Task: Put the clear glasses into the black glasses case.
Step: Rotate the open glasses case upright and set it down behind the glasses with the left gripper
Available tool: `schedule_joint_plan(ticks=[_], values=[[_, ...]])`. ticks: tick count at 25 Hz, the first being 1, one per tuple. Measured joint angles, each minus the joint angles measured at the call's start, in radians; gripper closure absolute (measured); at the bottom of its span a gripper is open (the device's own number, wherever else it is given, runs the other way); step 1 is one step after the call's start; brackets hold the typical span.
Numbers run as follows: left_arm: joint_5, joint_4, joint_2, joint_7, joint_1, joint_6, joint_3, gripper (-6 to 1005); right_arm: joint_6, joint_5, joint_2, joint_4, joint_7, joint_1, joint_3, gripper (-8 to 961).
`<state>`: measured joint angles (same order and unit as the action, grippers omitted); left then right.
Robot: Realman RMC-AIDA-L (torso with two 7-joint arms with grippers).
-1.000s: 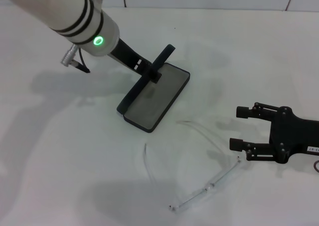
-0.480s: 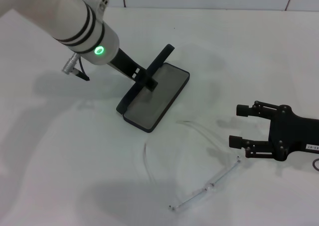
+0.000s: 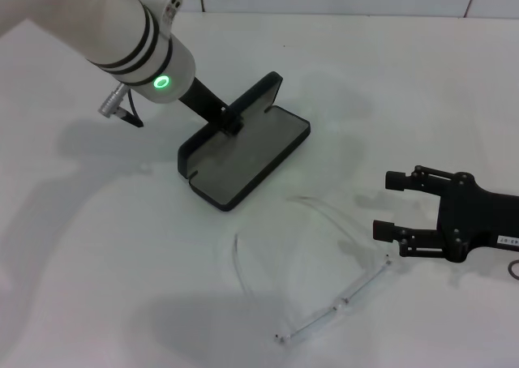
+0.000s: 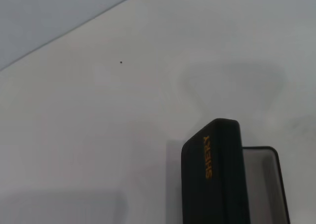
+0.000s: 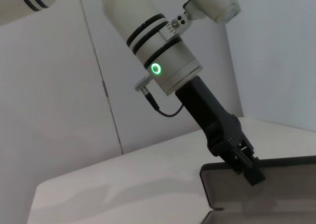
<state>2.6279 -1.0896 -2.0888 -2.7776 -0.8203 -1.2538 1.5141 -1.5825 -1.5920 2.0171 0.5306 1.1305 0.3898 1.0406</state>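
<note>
My left gripper (image 3: 235, 125) is closing on the lid of the black glasses case (image 3: 243, 161), its fingers around the lid's long free edge about midway along it, so that the lid stands raised at a steep tilt on the side of the case toward my left arm. The case lies open on the white table (image 3: 97, 246), its grey lined tray facing up and slanting away from me. From my left wrist I see the outside of the lid (image 4: 215, 179) with its small orange lettering (image 4: 207, 157), and beside it a sliver of the tray's rim; my own fingers do not show there. From my right wrist the raised lid (image 5: 256, 189) appears as a dark grey panel with my left gripper (image 5: 247, 167) closing on its top edge. The clear glasses (image 3: 324, 263) rest on the table on the near side of the case, apart from it, arms unfolded: one thin arm curves close to the case's near corner, and the frame front runs on toward my right gripper (image 3: 388, 203). That gripper sits low over the table well to the right of the case, its two black fingers spread wide and holding nothing, with the end of the glasses just beside its nearer finger.
</note>
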Motion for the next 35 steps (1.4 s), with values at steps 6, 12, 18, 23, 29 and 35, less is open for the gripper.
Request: schedule_joint_plan(ticks=[6,12,18,23,29,35], values=[[0.001,-0.026,-0.001,0.034,0.005,-0.002,-0.001,721,0.002,0.003,0.000,-0.011,0.000,-0.002,-0.001,125],[-0.020,-0.058,-0.003,0.203,0.013,0.032,0.003,799,0.002,0.003,0.000,-0.014,0.000,-0.002,-0.001,125],[-0.164,-0.125,-0.004,0.572,0.069,0.119,0.025,789,0.002,0.013,0.000,-0.046,0.000,0.003,0.001,125],[-0.205,-0.154,-0.002,0.849,0.102,0.148,0.087,781,-0.001,0.014,0.003,-0.054,-0.003,0.001,0.004,125],[-0.121,-0.104,-0.002,0.861,0.060,0.180,0.141,771,-0.006,0.026,0.006,-0.075,-0.010,0.002,0.004,124],[-0.109,-0.082,-0.005,0.846,0.070,0.268,0.157,762,-0.007,0.028,0.006,-0.080,-0.010,0.004,0.001,124]])
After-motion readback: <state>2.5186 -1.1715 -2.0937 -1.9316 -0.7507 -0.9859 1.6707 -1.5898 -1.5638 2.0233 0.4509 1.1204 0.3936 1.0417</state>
